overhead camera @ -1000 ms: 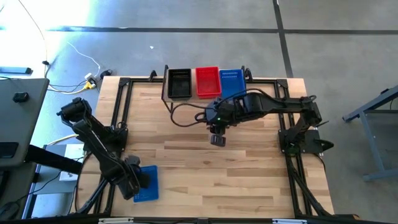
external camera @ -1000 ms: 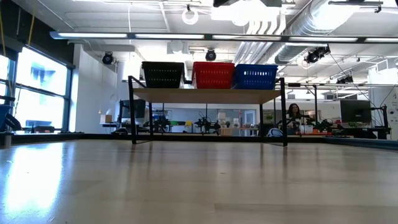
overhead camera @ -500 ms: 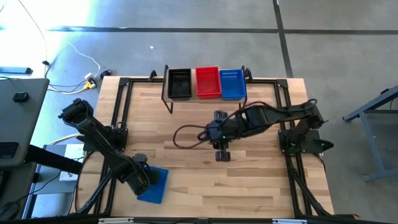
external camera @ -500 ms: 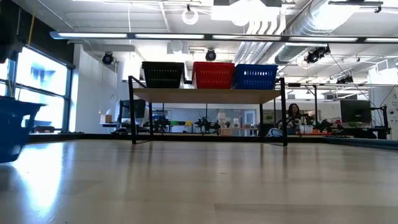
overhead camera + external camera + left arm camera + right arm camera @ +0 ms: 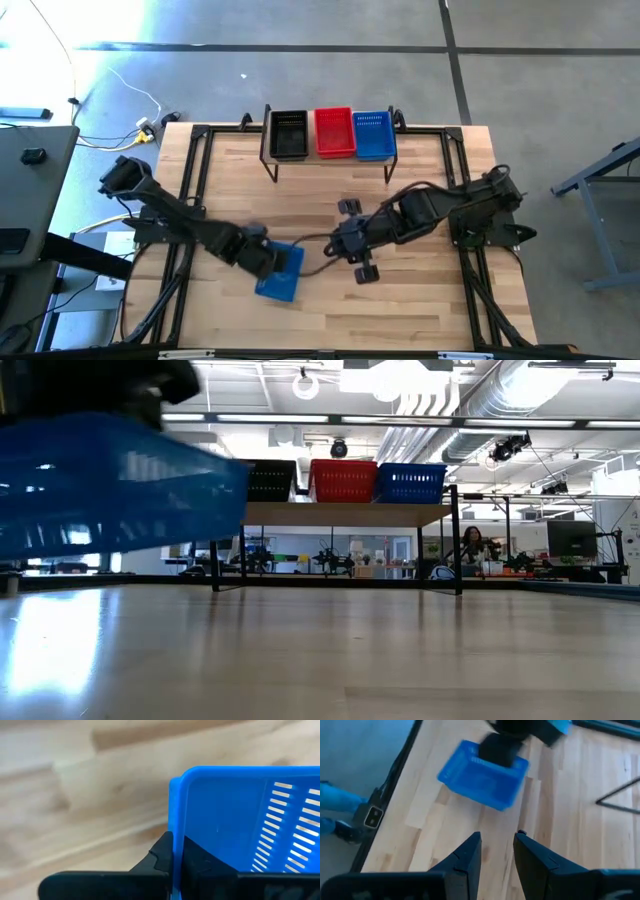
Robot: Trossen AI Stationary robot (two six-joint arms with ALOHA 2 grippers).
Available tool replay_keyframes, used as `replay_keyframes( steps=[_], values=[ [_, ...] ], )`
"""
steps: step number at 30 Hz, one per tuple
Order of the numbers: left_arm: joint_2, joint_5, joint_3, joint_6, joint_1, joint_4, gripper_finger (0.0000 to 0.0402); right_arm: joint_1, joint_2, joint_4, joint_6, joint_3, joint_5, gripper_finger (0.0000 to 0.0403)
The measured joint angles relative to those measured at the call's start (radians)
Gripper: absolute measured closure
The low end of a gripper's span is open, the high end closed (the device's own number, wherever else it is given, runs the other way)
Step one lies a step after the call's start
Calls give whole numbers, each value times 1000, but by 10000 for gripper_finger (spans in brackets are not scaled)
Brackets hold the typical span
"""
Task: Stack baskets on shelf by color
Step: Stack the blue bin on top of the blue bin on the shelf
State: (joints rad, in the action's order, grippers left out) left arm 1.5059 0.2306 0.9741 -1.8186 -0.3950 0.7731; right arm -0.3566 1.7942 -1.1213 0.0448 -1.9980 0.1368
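Both arms are dark, near-black, built of chunky jointed segments on black metal frame mounts. A thin black cable loops from the right arm [image 5: 430, 208] near its wrist. The right gripper [image 5: 497, 851] has two flat, tapering black fingers.

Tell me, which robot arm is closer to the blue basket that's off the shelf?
Left. The left gripper is clamped on the blue basket's wall; the right gripper hovers beside it, apart, empty.

the left end effector [image 5: 262, 262] is carrying the blue basket [image 5: 281, 273] inward from the surface's near-left corner, while the right end effector [image 5: 366, 272] is retreating from the shelf.
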Motion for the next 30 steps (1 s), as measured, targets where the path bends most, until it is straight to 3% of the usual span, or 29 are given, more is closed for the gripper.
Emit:
replay_keyframes(
  steps=[9,16,30],
  values=[
    [0,30,86,217,194,0,401,-26,70,14,-83,0,5,302],
    [0,31,100,292,302,-6,401,-26,132,57,-136,0,12,302],
    [0,-6,100,350,389,-136,401,-22,258,136,-158,0,82,302]
  ],
)
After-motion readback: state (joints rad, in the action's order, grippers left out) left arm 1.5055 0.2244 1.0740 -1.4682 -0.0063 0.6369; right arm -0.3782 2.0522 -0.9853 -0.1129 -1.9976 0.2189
